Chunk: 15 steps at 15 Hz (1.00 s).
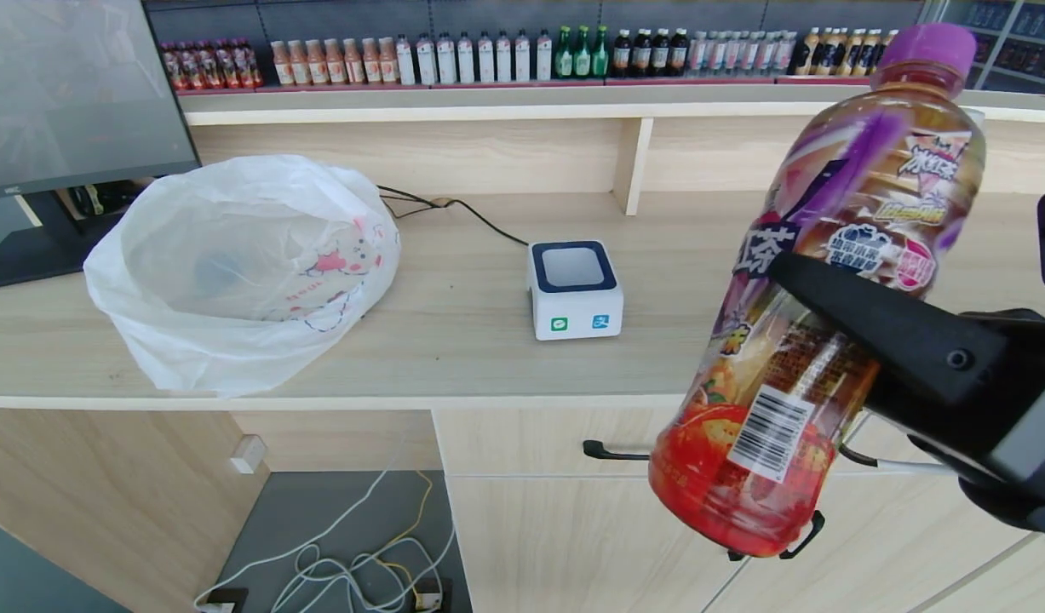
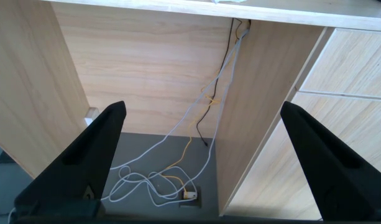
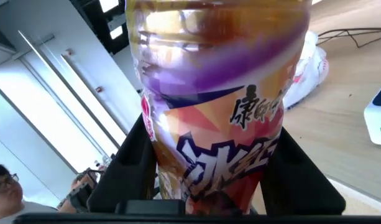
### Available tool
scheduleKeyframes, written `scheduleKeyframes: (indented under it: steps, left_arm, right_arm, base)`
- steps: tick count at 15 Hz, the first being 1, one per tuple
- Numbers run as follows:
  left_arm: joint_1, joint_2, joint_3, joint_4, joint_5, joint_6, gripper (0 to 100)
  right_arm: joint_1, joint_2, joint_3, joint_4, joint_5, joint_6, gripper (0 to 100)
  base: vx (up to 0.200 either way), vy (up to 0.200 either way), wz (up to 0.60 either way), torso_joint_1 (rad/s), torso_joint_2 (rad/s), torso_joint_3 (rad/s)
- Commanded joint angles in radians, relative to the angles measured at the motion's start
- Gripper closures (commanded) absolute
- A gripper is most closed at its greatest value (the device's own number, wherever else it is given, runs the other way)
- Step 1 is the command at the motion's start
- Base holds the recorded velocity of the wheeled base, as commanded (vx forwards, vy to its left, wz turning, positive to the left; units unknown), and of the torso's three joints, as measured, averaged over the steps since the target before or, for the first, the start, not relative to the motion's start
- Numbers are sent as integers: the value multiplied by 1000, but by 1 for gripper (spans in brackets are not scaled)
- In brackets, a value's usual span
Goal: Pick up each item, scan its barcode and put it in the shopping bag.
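Head view: there is one bottle [image 1: 812,281] to see up close. It has a purple cap and a colourful label, and the drink at its bottom looks red. It is up in the air, tilted, with the cap high and the bottom low and near the camera. A black and white barcode [image 1: 773,430] sits low on its side and faces the camera. The right gripper [image 1: 820,323] is clamped on the middle of the bottle. One black finger lies across the front of the label. In the right wrist view the bottle [image 3: 218,124] sits snug between the two black fingers of the right gripper [image 3: 215,186], one on each side.

There is one scanner [image 1: 575,289]. It is a small white box with a dark blue rim on top, standing on the wooden counter [image 1: 454,340], to the left of the bottle and apart from it. One black cable [image 1: 479,217] runs from behind it to the back of the counter.

There is one shopping bag [image 1: 241,272]. It is white and thin, with its mouth open wide, and it sits on the left part of the counter. The scanner stands between the bottle and the bag. The bottle hides much of the right end of the counter.

A dark screen [image 1: 71,85] stands behind the bag. Far back, a long shelf [image 1: 505,55] holds a row of many drinks.

The left gripper [image 2: 202,168] is down low in front of the space under the counter. Its two fingers are wide apart with nothing between them. Loose wires [image 2: 159,180] lie on the floor there.
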Motion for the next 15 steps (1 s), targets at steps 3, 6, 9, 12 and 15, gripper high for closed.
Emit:
scheduleKeyframes:
  steps: [3, 6, 9, 12, 15]
  left_arm:
    - [0, 0, 0, 0, 0, 0, 0]
    - [0, 0, 0, 0, 0, 1, 0]
    - [0, 0, 0, 0, 0, 0, 0]
    - [0, 0, 0, 0, 0, 0, 0]
    - [0, 0, 0, 0, 0, 0, 0]
  right_arm:
    - [59, 18, -9, -26, -1, 40, 100]
    - [119, 95, -46, -41, -17, 33, 100]
    - [145, 166, -104, -49, -61, 35, 100]
    - [169, 167, -104, -49, -61, 35, 100]
    - [169, 167, -98, -49, -63, 36, 100]
  base:
    - [0, 0, 0, 0, 0, 0]
    - [0, 0, 0, 0, 0, 0]
    - [0, 0, 0, 0, 0, 0]
    - [0, 0, 0, 0, 0, 0]
    - [0, 0, 0, 0, 0, 0]
